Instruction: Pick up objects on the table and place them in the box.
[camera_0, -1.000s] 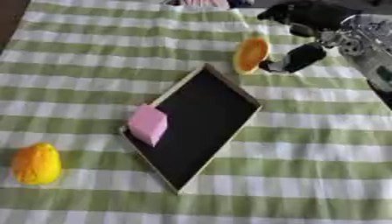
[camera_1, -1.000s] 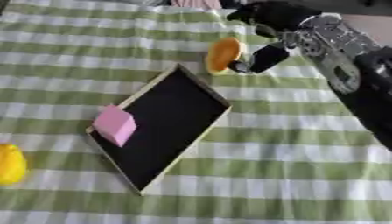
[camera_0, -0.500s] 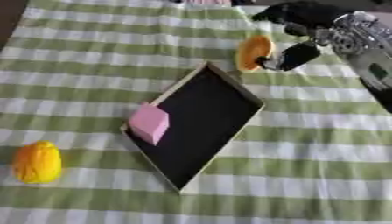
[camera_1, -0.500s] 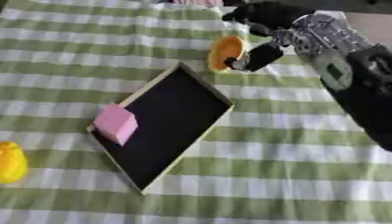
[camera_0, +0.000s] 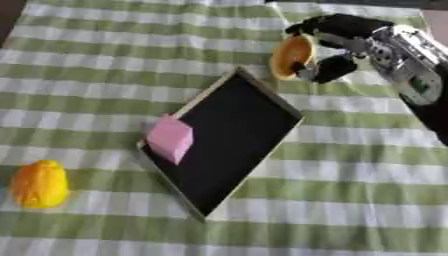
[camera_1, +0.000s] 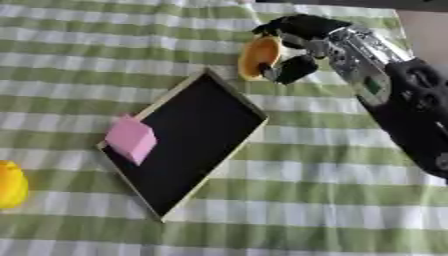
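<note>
Left eye view: right hand (camera_0: 337, 47) curls round the orange object (camera_0: 292, 56) just beyond the box (camera_0: 229, 144) far corner; 1 pink block (camera_0: 170, 138) sits inside; a yellow object (camera_0: 38, 183) waits outside. Right eye view: the orange object could slip and land outside the rim if released early; left hand unseen.

- The counter (camera_0: 105, 60) wears a green-and-white striped cloth.
- A shallow black box (camera_0: 232, 135) lies askew at its middle.
- A yellow-orange fruit (camera_0: 37, 184) sits well left.
</note>
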